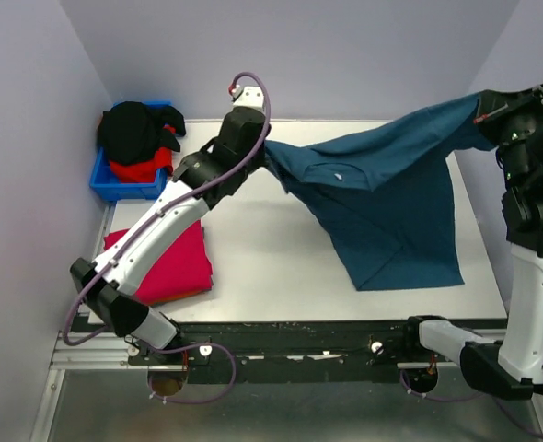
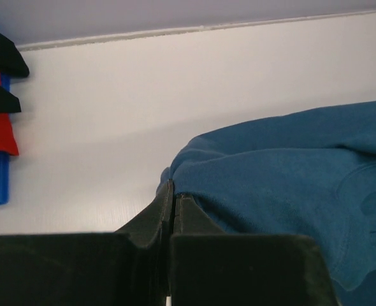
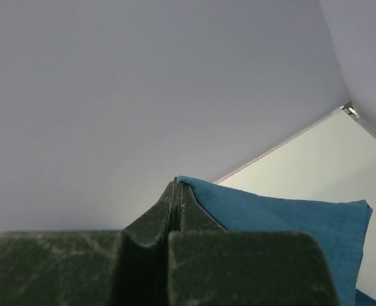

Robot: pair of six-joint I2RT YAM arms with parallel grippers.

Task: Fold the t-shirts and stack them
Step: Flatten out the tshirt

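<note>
I'm holding the teal-blue t-shirt (image 1: 391,193) stretched: left gripper (image 1: 266,152) pinching it at twelve o'clock, right gripper (image 1: 481,115) pinching at two.

The white counter (image 1: 271,249) carries a folded crimson-pink t-shirt (image 1: 175,267) lying flat at about 8 o'clock, near the left edge. A small blue plastic bin (image 1: 101,181) stands at 10 o'clock in the far left corner. The lower part of a teal-blue t-shirt (image 1: 391,212) drapes onto the surface around 4 o'clock.
</note>
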